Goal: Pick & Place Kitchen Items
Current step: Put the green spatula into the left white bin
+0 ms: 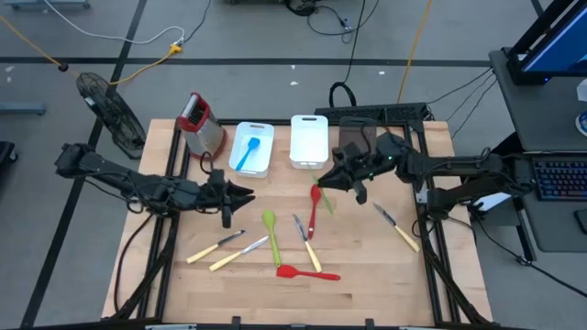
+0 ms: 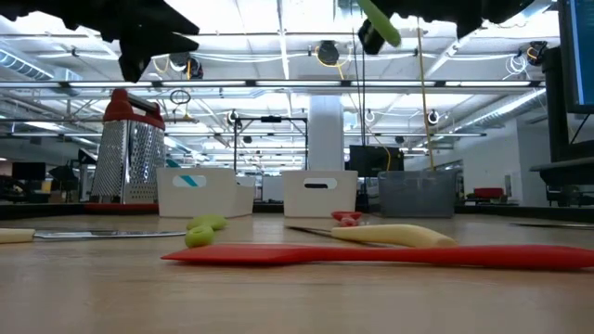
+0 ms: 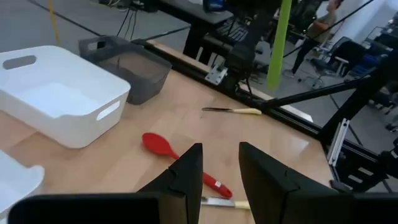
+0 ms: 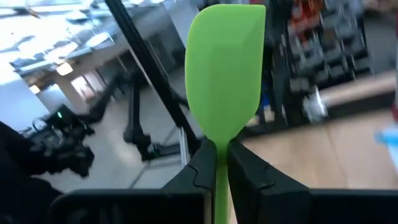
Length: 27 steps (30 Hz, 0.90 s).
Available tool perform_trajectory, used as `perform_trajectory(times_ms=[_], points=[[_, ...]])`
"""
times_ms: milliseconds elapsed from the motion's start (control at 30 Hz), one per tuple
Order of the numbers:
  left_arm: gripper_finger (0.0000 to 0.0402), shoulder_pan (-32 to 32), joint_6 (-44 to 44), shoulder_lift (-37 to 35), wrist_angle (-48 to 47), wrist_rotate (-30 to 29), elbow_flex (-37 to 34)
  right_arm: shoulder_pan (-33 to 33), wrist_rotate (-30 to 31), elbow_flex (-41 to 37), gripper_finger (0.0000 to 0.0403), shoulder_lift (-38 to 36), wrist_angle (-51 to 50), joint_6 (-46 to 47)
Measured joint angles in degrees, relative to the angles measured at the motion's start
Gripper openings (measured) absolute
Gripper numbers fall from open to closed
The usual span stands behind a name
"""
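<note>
My right gripper (image 4: 216,152) is shut on a green spatula (image 4: 227,68) and holds it high over the table's middle (image 1: 325,196), in front of the bins. The spatula also shows in the left wrist view (image 3: 278,43) and at the top of the low view (image 2: 380,23). My left gripper (image 3: 217,180) hovers open at centre left (image 1: 240,194) with nothing between its fingers. On the table lie a red spoon (image 1: 314,209), a green spoon (image 1: 271,236), a red spatula (image 1: 307,272) and several yellow-handled knives (image 1: 238,254). A blue spatula (image 1: 248,154) lies in a white bin. My right gripper pinches the green spatula's thin handle (image 4: 216,163) between its two fingers, just behind the blade. The fingers lie across the handle, and the broad blade (image 4: 227,68) sticks out past the fingertips. The spatula is lifted clear of the table; the rest of the handle sticks out on the other side of the fingers.
At the back stand a red-topped metal grater (image 1: 202,124), two white bins (image 1: 252,165) (image 1: 309,163) and a dark grey bin (image 3: 127,62). One knife (image 1: 396,226) lies near the right edge. Bare wood lies along the near edge.
</note>
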Motion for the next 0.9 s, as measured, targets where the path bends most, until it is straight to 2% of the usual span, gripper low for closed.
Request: perform_trajectory(times_ms=[233, 500, 733, 900], points=[[0.0106, 0.04, 0.9, 7.0, 13.55, 0.09, -0.02, 0.02, -1.16, 0.0, 0.0012, 0.0, 11.85, -2.0], [0.0106, 0.04, 6.42, 13.43, 30.67, 0.1, -0.02, 0.02, -1.12, 0.0, 0.0012, 0.02, 14.64, -4.41], [0.0107, 0.11, 6.77, 16.1, 34.38, -0.07, 0.46, 0.02, -1.12, 0.0, 0.0012, 0.65, 14.19, -4.47], [0.0133, 0.48, 9.43, 18.42, 34.46, 0.37, 5.46, 0.02, -1.1, -0.02, 0.0012, 1.72, 14.14, -3.95]])
